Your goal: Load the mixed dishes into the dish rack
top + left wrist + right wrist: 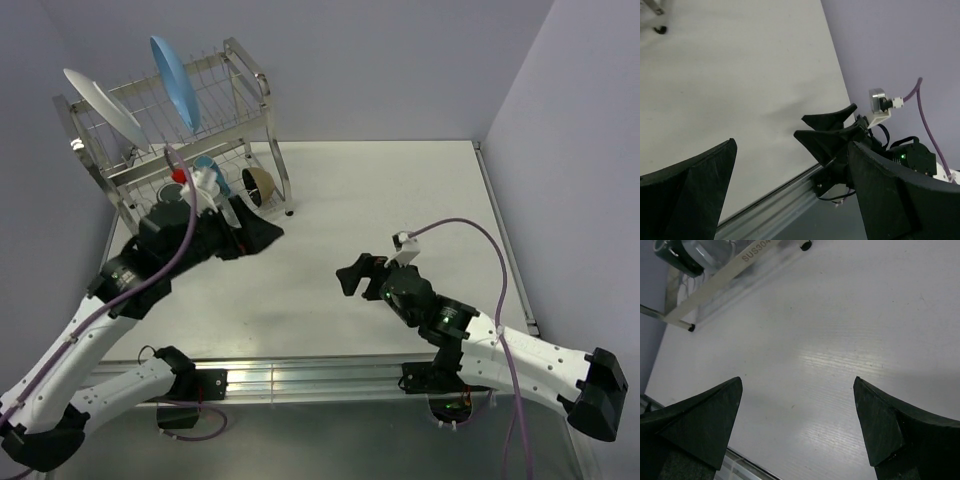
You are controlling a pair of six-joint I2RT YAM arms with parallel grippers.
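The dish rack [250,95] stands at the table's far left; its base rail [735,267] crosses the top of the right wrist view. A light-blue plate [173,82] and a white plate [100,105] stand on edge in the upper tier. On the lower shelf are a black-and-tan bowl [260,183], a blue mug [207,166] and a dark mug [170,196], which also shows as a dark mug [682,252]. My left gripper [262,237] [795,170] hangs open just in front of the rack, holding nothing. My right gripper [345,278] [797,405] is open over bare table at mid-table.
The white table [400,200] runs to walls at the back and right. A rack foot [660,30] shows in the left wrist view, with the right arm's fingers [832,125] and the metal rail [785,200] at the near edge. Purple cables [470,225] loop off both wrists.
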